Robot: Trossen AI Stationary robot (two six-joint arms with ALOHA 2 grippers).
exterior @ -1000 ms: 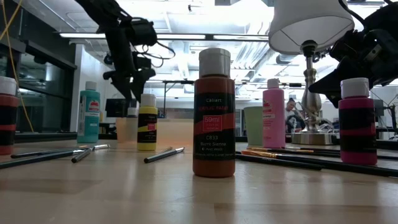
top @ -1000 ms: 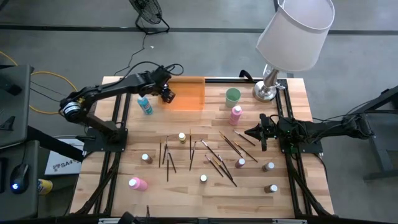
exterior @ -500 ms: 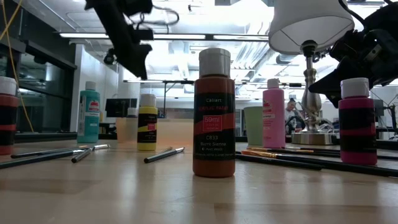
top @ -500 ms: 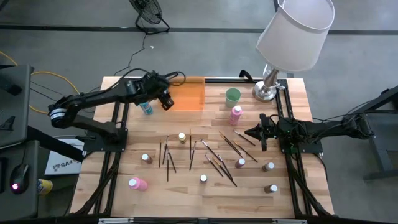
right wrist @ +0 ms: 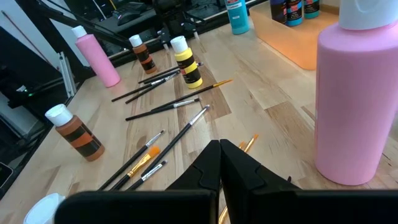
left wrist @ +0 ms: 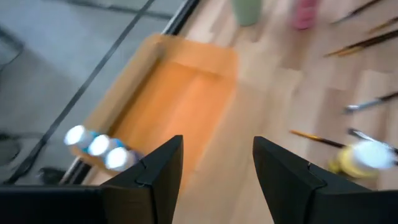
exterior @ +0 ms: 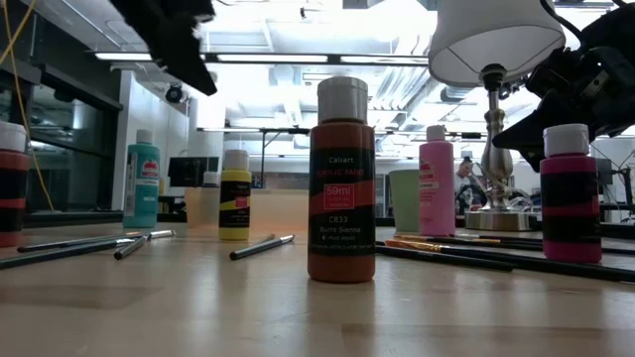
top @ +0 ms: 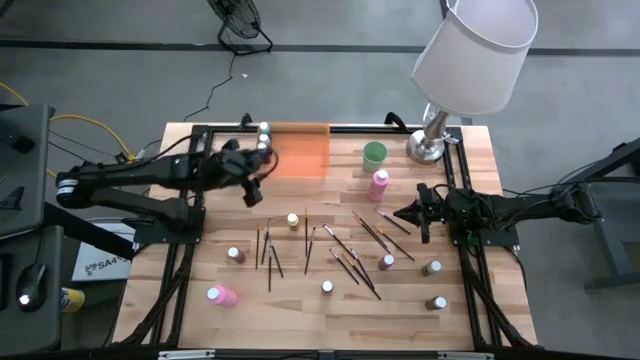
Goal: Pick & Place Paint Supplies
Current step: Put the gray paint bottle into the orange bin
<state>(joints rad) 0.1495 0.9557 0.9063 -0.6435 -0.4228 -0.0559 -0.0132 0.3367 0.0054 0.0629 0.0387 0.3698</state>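
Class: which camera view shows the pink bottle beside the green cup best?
The low view: the pink bottle stands whole, side-on, beside the cup. The high view sees it only from above; the right wrist view crops its cap; the left wrist view cuts most of it off.

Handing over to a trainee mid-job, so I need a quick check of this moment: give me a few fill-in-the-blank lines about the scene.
1. The orange tray holds three bottles lined up at its ____ end.
2. The left gripper hangs with its fingers ____ and nothing between them.
3. The right gripper waits by the tall ____ bottle.
4. The pale green cup stands between the tray and the ____.

Missing words: left; open; pink; lamp
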